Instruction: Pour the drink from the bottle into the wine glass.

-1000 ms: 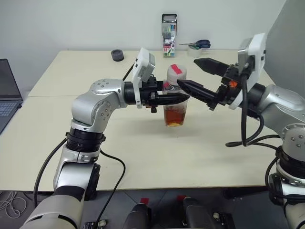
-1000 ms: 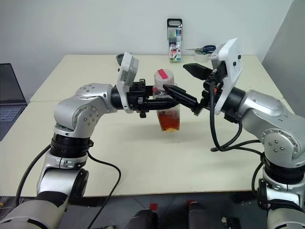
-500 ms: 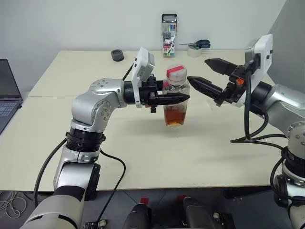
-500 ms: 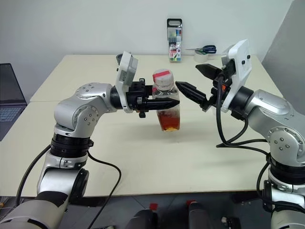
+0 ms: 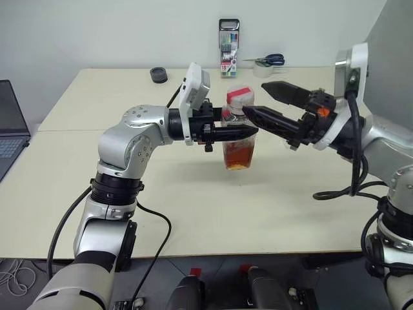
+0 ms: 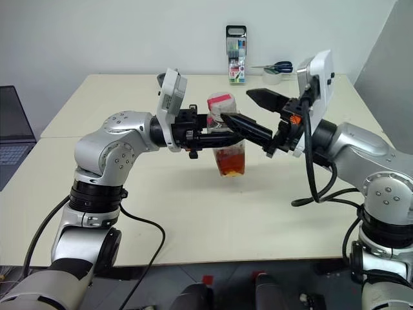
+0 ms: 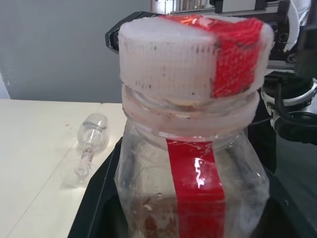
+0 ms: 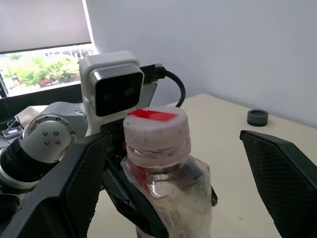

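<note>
one clear plastic bottle (image 5: pixel 238 132) is held upright in the air over the middle of the cream table (image 5: pixel 193 206), its reddish-brown drink (image 5: pixel 238 156) filling only the lower part, with a red-and-white cap (image 5: pixel 238 97) on top and one red label strip (image 7: pixel 195 183) running down its side. the left gripper (image 5: pixel 248 132) reaches in level from the robot's left and its two black fingers are clamped narrow on the bottle's upper body, just under the neck. the right gripper (image 5: pixel 268 103) comes from the other side with its two fingers spread wide; the lower finger (image 5: pixel 274 121) lies just beside the bottle's neck, the upper one (image 5: pixel 290 93) stands apart from the cap, and it holds nothing. one wine glass (image 7: pixel 91 144) stands upright on the table past the bottle, as the left wrist view shows.

along the far edge of the table there are one upright pack of marker pens (image 5: pixel 228 48), one pair of blue-handled scissors (image 5: pixel 268 60), and one small dark round lid (image 5: pixel 158 74). one laptop (image 5: pixel 10 126) sits at the robot's far left.
</note>
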`<action>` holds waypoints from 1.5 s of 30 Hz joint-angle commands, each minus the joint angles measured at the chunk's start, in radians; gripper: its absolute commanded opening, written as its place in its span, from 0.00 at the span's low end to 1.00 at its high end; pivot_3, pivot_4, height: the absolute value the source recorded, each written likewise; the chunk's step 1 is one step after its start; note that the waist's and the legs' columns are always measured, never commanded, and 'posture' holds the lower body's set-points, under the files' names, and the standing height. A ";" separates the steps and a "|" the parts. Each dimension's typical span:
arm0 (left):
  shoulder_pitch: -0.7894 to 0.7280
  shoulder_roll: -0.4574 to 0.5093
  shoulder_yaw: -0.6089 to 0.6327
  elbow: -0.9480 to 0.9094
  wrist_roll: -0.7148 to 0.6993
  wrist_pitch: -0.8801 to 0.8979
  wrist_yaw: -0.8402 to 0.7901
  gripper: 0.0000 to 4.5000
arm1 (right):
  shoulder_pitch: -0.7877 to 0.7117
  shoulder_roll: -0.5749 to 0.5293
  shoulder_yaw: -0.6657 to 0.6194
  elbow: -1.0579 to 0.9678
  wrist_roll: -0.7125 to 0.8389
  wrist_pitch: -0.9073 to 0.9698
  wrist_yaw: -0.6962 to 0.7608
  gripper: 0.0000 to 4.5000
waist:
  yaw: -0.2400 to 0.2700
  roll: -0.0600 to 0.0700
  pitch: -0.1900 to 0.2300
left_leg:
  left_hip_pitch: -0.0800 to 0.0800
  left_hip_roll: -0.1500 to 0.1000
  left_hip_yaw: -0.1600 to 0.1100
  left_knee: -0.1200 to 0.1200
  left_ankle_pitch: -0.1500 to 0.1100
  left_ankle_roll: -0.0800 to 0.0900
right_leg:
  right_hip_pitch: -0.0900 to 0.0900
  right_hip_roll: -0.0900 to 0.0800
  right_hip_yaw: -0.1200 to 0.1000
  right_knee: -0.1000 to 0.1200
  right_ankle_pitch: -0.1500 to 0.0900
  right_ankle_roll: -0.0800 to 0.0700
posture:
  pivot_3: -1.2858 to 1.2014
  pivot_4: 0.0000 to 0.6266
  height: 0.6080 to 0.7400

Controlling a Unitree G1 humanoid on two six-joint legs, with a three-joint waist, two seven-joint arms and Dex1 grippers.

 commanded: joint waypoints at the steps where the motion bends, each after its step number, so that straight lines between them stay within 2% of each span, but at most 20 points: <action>1: -0.035 0.000 0.014 -0.011 -0.005 -0.022 -0.004 0.41 | -0.039 0.025 0.010 -0.014 0.005 -0.031 -0.022 0.99 | 0.000 0.000 0.000 | 0.000 0.000 0.000 0.000 0.000 0.000 | 0.000 0.000 0.000 0.000 0.000 0.000 | 0.52 0.24 1.00; 11: -0.038 0.002 0.014 -0.008 -0.003 -0.022 -0.002 0.41 | -0.091 0.097 0.065 0.022 -0.037 -0.064 -0.027 0.99 | -0.001 0.000 0.000 | 0.000 0.000 0.000 0.000 0.000 0.000 | 0.000 0.000 0.000 0.000 0.000 0.000 | 0.52 0.24 1.00; 14: -0.037 0.003 0.016 -0.008 -0.003 -0.021 0.000 0.41 | -0.095 0.102 0.069 0.029 -0.045 -0.070 -0.023 0.78 | -0.001 0.000 0.000 | 0.000 0.000 0.000 0.000 0.000 0.000 | 0.000 0.000 0.000 0.000 0.000 0.000 | 0.52 0.24 1.00; 18: -0.032 0.002 0.017 -0.013 -0.004 -0.019 0.006 0.41 | -0.092 0.105 0.077 0.032 -0.060 -0.078 -0.015 0.45 | -0.001 0.000 0.000 | 0.000 0.000 0.000 0.000 0.000 0.000 | 0.000 0.000 0.000 0.000 0.000 0.000 | 0.52 0.24 1.00; 19: -0.031 0.002 0.017 -0.015 -0.004 -0.019 0.007 0.41 | -0.091 0.105 0.079 0.033 -0.063 -0.080 -0.014 0.40 | -0.001 0.000 0.000 | 0.000 0.000 0.000 0.000 0.000 0.000 | 0.000 0.000 0.000 0.000 0.000 0.000 | 0.52 0.24 1.00; 24: -0.029 0.006 0.018 -0.015 -0.004 -0.018 0.008 0.41 | -0.104 0.094 0.069 0.044 -0.103 -0.111 -0.011 0.40 | -0.001 0.000 0.000 | 0.000 0.000 0.000 0.000 0.000 0.000 | 0.000 0.000 0.000 0.000 0.000 0.000 | 0.52 0.24 1.00; 29: -0.025 0.010 0.018 -0.020 -0.009 -0.015 0.010 0.41 | -0.157 0.024 0.053 0.090 -0.246 -0.201 0.025 0.40 | 0.000 0.000 0.000 | 0.000 -0.001 0.000 0.000 0.000 0.000 | -0.001 0.000 0.000 0.001 0.000 0.000 | 0.52 0.24 1.00; 34: -0.015 0.011 0.020 -0.026 -0.011 -0.014 0.014 0.41 | -0.132 -0.001 0.004 0.061 -0.237 -0.164 -0.028 0.40 | 0.000 0.000 0.000 | 0.000 0.000 0.001 0.000 0.000 0.000 | -0.001 0.000 0.000 0.000 0.000 0.000 | 0.52 0.24 1.00; 39: -0.013 0.009 0.019 -0.023 -0.011 -0.016 0.017 0.41 | 0.180 0.005 -0.025 -0.002 -0.411 -0.195 -0.177 0.40 | 0.006 -0.002 -0.001 | -0.001 0.000 0.000 0.000 0.000 0.000 | 0.000 -0.001 0.000 -0.001 0.000 0.000 | 0.52 0.24 1.00; 42: -0.017 0.005 0.016 -0.021 -0.012 -0.014 0.019 0.41 | 0.410 0.036 0.004 0.054 -0.571 -0.264 -0.249 0.40 | 0.007 -0.002 -0.001 | -0.001 -0.001 0.001 0.001 0.000 0.000 | 0.000 0.000 0.001 0.000 0.000 0.000 | 0.52 0.24 1.00; 45: -0.026 0.003 0.010 -0.016 -0.010 -0.014 0.013 0.41 | 0.531 0.110 0.031 0.165 -0.684 -0.356 -0.298 0.40 | 0.002 -0.002 -0.001 | 0.000 0.000 0.003 0.000 0.000 0.000 | -0.001 0.000 0.002 0.002 0.000 0.000 | 0.52 0.24 1.00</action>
